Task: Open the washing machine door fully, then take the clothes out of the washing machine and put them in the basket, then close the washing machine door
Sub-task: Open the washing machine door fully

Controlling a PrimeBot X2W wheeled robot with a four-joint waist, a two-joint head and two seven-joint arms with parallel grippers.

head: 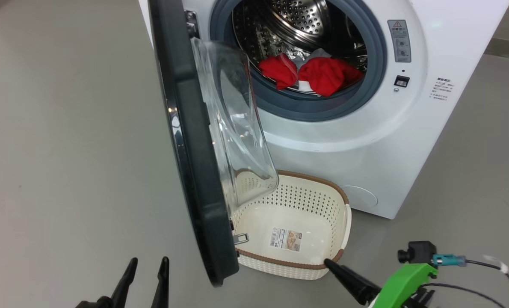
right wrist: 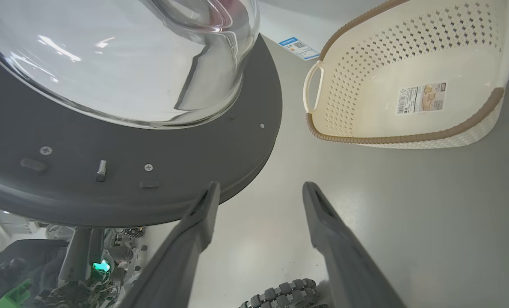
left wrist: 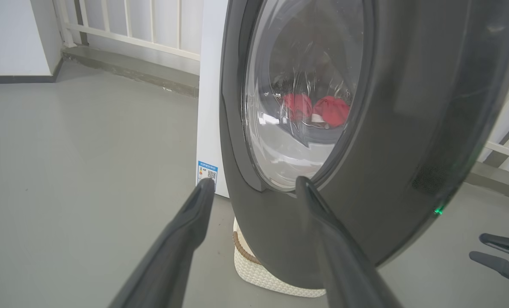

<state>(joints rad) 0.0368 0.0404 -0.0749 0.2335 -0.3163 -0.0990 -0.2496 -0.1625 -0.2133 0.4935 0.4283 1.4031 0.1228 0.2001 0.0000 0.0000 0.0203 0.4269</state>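
From where I stand, the washing machine [head: 408,141] has its door [head: 194,171] swung out, roughly square to the machine's front, with the clear glass bowl [head: 233,128] on the side facing the opening. The red clothes [head: 318,75] lie in the drum [head: 297,17], heaped at the bottom of the opening just behind the grey gasket [head: 314,109]. The basket [head: 306,201] sits on the floor [head: 66,171] just in front of the machine, below the opening. The sticker [head: 285,239] on its bottom is plain to see, and one end is tucked under the door's bowl. The left gripper [head: 149,259] hovers out in front of the machine on the door's outer side, fingers spread and holding nothing. The right gripper [right wrist: 261,186] is on the door's inner side, near the basket's front corner, also spread wide and empty.
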